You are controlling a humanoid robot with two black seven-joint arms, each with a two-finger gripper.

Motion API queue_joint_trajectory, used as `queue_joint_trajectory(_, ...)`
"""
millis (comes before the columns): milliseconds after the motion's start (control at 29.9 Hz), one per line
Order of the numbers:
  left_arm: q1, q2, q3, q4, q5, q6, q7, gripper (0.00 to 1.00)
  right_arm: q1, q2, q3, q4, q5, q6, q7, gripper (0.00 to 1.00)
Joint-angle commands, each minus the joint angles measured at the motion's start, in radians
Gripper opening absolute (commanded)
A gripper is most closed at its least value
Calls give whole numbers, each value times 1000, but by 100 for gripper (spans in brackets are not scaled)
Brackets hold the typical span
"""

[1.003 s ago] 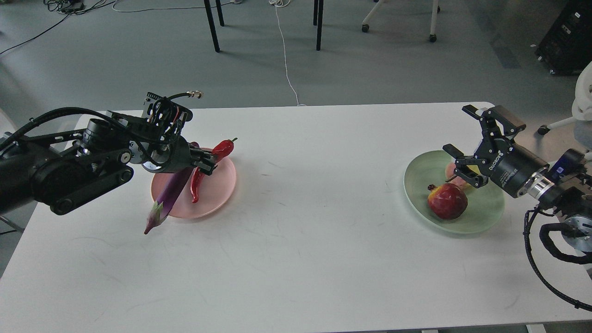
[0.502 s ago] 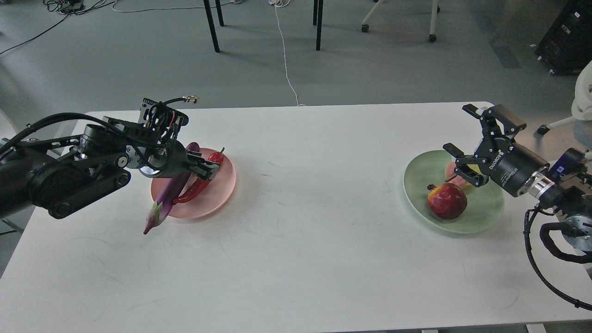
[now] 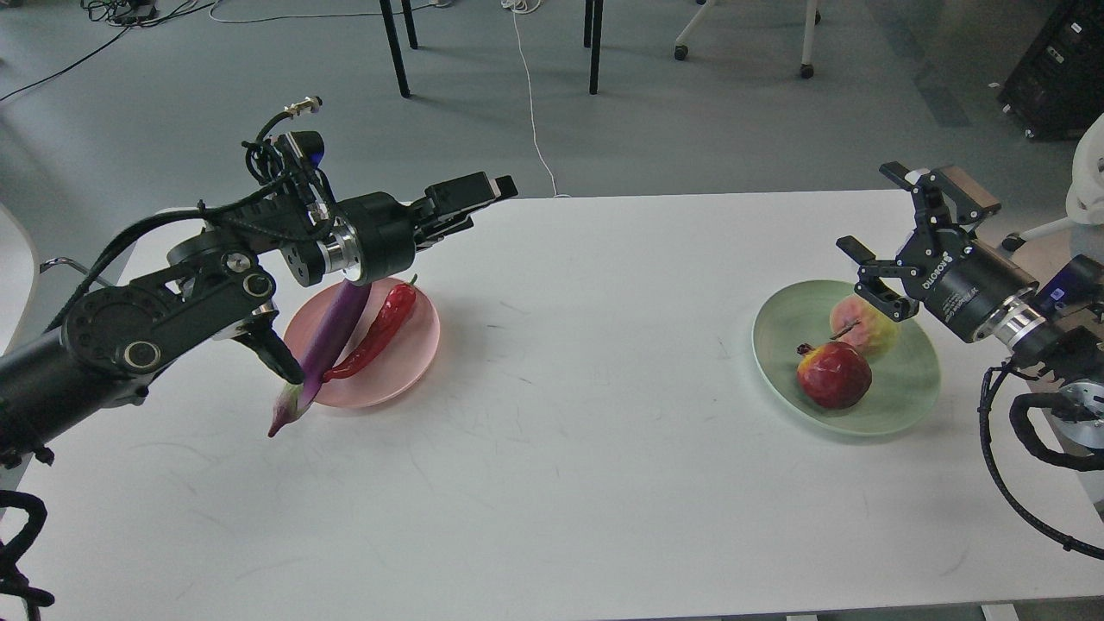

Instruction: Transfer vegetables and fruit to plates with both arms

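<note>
The purple eggplant (image 3: 332,332) lies across the pink plate (image 3: 410,358), its stem end hanging over the near rim onto the table. The red chili (image 3: 379,328) lies on the same plate beside it. My left gripper (image 3: 474,207) is raised above and behind the plate, open and empty. The dark-red pomegranate (image 3: 834,373) and the yellow-green fruit (image 3: 862,326) sit on the mint green plate (image 3: 901,401). My right gripper (image 3: 871,216) is open and empty, held above the plate's far right side.
The white table (image 3: 569,466) spans the view. Beyond its far edge are black chair legs (image 3: 595,47), a white cable (image 3: 530,95) on the floor and a dark cabinet (image 3: 1056,69) at the far right.
My left gripper let go of the chili, which now lies on the pink plate, and rose up and to the right. My right gripper lifted slightly away from the yellow-green fruit.
</note>
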State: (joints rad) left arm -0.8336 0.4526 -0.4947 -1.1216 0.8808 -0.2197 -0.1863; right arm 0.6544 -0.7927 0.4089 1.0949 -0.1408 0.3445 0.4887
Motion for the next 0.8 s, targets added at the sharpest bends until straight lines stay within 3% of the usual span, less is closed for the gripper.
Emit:
queue_joint_trajectory(0, 89, -43, -105, 0, -138, 80, -10, 100, 16, 1, 19, -10, 1, -57, 0, 98)
queue_joint_trajectory(134, 200, -133, -287, 5, -192, 112, -15, 100, 45, 6, 19, -17, 7, -70, 0, 98)
queue_joint_trajectory(301, 323, -192, -485, 5, -192, 102, -56, 100, 51, 46, 47, -14, 18, -70, 0, 98)
queue_joint_trajectory(535, 373, -206, -585, 3, -197, 31, -47, 100, 50, 73, 91, -9, 193, -79, 0, 99)
queue_joint_trajectory(769, 399, -216, -601, 2, -282, -4, -48, 100, 37, 73, 90, 2, 198, -91, 0, 99)
